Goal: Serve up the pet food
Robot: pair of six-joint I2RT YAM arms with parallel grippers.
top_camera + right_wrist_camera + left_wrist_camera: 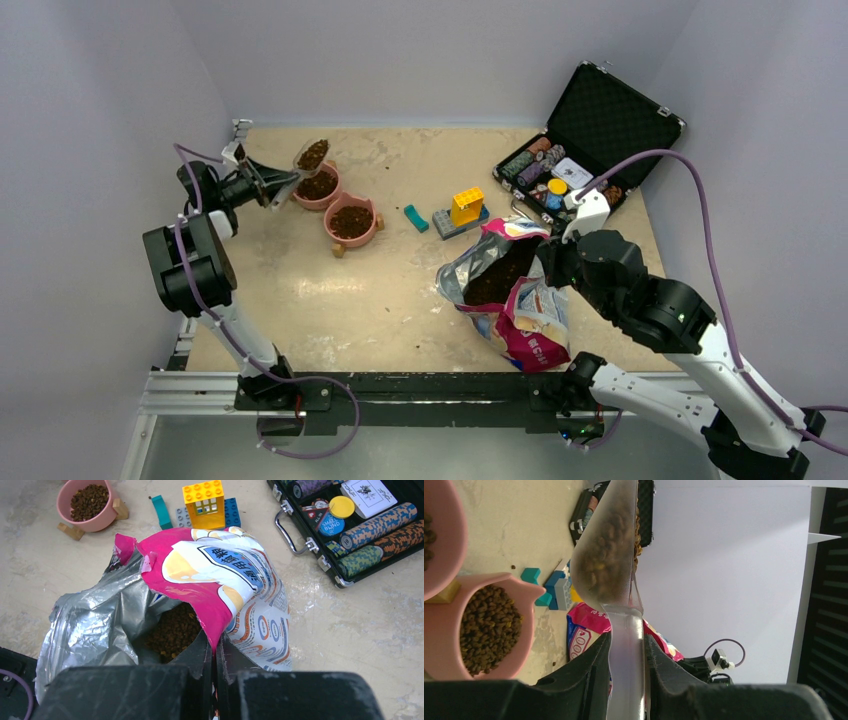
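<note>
- I am clamping my left gripper (626,652) partway closed on the flat handle of the clear scoop (606,555). The jaws are pressing both sides of the handle so the loaded cup cannot twist.
- I am holding the scoop over the far-left part of the surface (400,300), above the far bowl (318,204). From that spot a tip of the wrist should drop its pet food (610,540) inside the rim and not beside it.
- I am carrying the cup heaped with brown kibble, so I judge level handling matters until it is over the bowl.
- Both the far bowl and the near bowl (352,243) beside it are already showing kibble, so I am judging this as a top-up late in the serving.
- I am pinching my right gripper (216,652) fully closed on the pink rim of the bag (250,595), near the near-right edge of the surface.
- I am lifting that rim so the silver-lined mouth is gaping and the kibble inside stays reachable for another scoop.
- I am working well apart from the poker-chip case (610,120) at the far-right corner and the toy blocks (462,210) near the middle. Neither is in the scoop's way.
</note>
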